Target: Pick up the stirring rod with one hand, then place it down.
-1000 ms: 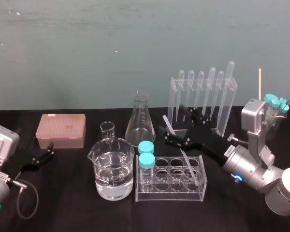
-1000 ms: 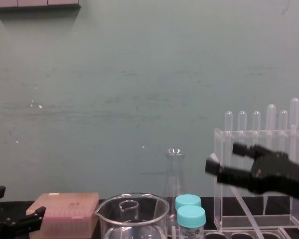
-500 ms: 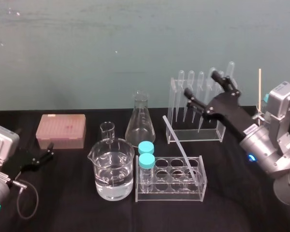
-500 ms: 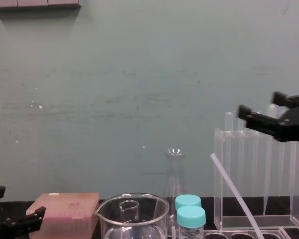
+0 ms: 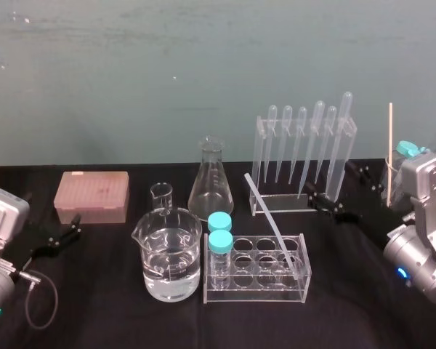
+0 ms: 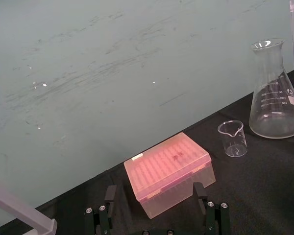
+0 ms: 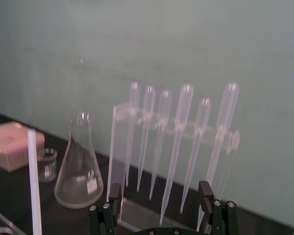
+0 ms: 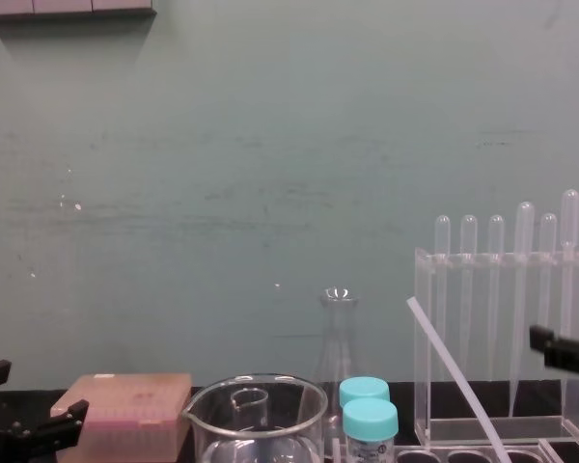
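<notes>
The stirring rod (image 5: 275,227) is a thin whitish stick leaning in the clear tube rack (image 5: 256,289), its upper end tilted back and to the left. It also stands out in the chest view as the stirring rod (image 8: 454,376) and at the edge of the right wrist view as the stirring rod (image 7: 34,186). My right gripper (image 5: 330,180) hangs to the right of the rod, low in front of the pipette stand, well apart from it. In the right wrist view the right gripper (image 7: 159,196) is open and holds nothing. My left gripper (image 5: 58,237) rests open at the far left.
A pipette stand (image 5: 302,156) with several bulb-topped pipettes is behind the rack. A conical flask (image 5: 210,182), a small beaker (image 5: 161,195) and a large beaker of water (image 5: 171,254) sit left of it. Two teal-capped vials (image 5: 219,240) stand in the rack. A pink tip box (image 5: 91,196) lies at the left.
My right gripper left the rod's upper end, rose in front of the pipettes, then dropped lower and farther right. The rod stays leaning in the rack. The left arm is still.
</notes>
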Tool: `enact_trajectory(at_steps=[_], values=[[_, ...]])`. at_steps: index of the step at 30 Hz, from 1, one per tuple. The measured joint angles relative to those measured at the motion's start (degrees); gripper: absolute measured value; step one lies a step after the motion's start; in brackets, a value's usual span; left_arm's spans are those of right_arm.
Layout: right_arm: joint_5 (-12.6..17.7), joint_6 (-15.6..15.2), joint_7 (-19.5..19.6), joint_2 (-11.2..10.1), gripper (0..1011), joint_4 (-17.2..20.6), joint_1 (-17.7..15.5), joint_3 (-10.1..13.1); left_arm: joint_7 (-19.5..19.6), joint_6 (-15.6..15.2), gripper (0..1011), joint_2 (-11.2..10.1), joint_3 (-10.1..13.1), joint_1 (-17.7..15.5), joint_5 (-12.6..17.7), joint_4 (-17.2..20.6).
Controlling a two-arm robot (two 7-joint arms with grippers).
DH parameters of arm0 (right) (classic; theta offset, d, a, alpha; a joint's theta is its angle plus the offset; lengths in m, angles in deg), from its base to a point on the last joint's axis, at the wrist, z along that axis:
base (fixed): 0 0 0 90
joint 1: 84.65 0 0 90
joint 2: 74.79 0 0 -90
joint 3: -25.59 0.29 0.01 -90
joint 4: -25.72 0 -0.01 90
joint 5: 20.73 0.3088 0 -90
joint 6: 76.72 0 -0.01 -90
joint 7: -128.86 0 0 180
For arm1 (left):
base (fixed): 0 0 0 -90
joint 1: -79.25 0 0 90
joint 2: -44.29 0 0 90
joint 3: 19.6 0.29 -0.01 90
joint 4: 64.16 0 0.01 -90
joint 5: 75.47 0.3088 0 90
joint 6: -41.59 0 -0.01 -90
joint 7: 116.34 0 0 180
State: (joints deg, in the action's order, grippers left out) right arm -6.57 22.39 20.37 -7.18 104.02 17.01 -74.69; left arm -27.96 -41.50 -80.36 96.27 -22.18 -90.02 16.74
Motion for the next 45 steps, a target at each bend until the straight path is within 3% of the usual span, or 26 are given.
enact_trajectory(at_steps=[5,45], values=[[-0.98,-1.81,0.15,0.34,1004,-0.38,-0.06,0.00,0.00,0.00,1000,0.00,0.00,0.00,0.00,0.00],[-0.63,-1.48,0.08,0.11,1004,-0.28,-0.14,-0.06,0.00,0.00,1000,0.00,0.00,0.00,0.00,0.00]])
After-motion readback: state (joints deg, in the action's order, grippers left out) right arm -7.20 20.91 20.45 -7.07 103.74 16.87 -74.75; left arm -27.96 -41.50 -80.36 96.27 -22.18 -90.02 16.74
